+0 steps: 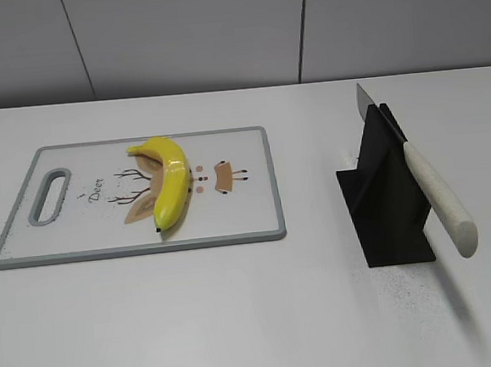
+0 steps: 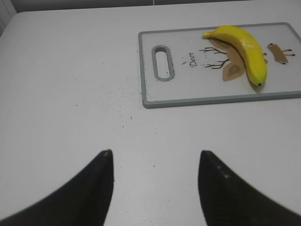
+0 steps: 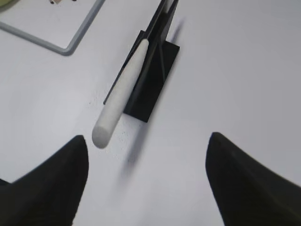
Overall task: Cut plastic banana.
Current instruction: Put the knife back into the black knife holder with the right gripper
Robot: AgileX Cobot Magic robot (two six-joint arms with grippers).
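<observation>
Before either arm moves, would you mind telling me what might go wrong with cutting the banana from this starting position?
1. The knife sits slanted in the black stand, its handle jutting past the base; a clumsy grasp by the open right gripper might tip the stand.
2. The curved banana lies loose on the cutting board and may roll under the blade.
3. The left gripper hovers well away from the board, so nothing steadies it.

Knife (image 1: 424, 182) blade mostly hidden in black stand (image 1: 383, 198) (tip shows); board (image 3: 56, 28) fully visible.
</observation>
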